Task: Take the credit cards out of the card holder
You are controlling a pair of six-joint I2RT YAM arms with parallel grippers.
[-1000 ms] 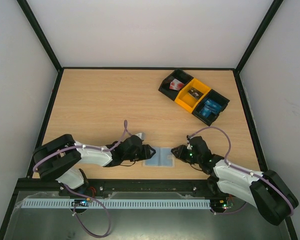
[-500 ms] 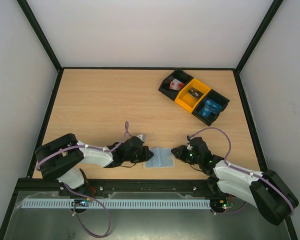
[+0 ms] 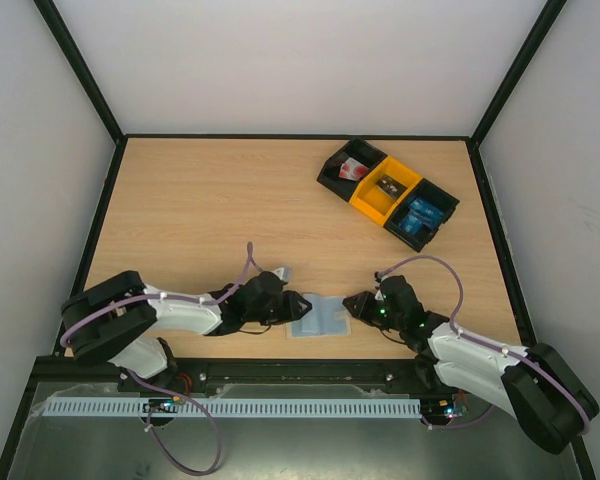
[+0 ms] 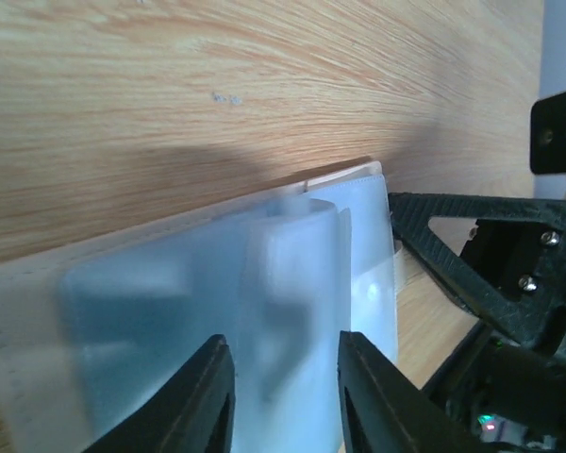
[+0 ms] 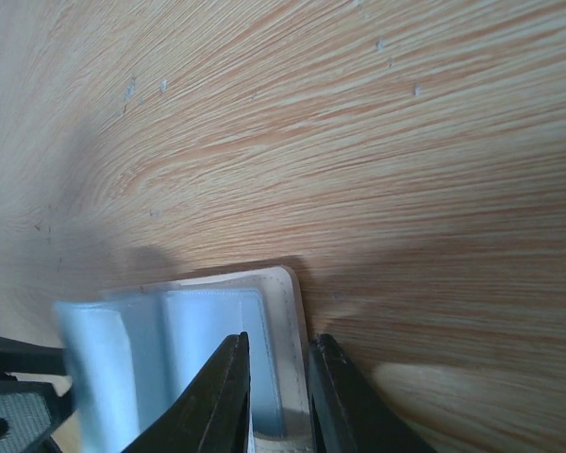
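Note:
The card holder (image 3: 318, 317), a pale translucent blue-grey sleeve, lies near the table's front edge between both grippers. My left gripper (image 3: 296, 306) is low over its left half; in the left wrist view the fingers (image 4: 204, 401) stand apart over the holder (image 4: 170, 330), and a darker blue shade shows through one pocket. My right gripper (image 3: 353, 305) is shut narrowly on the holder's pale right border (image 5: 292, 377), one finger (image 5: 224, 401) on each side. Blue credit cards (image 3: 423, 214) lie in the far right black bin.
A row of three bins stands at the back right: a black bin (image 3: 340, 180) with a red-and-white item, a yellow bin (image 3: 370, 205) with a small dark item, and a black bin (image 3: 442, 200) with the blue cards. Black rails edge the table.
My left gripper has barely moved over the holder's left half. The holder has shifted a little and bulges slightly in the middle. The right arm has stayed put.

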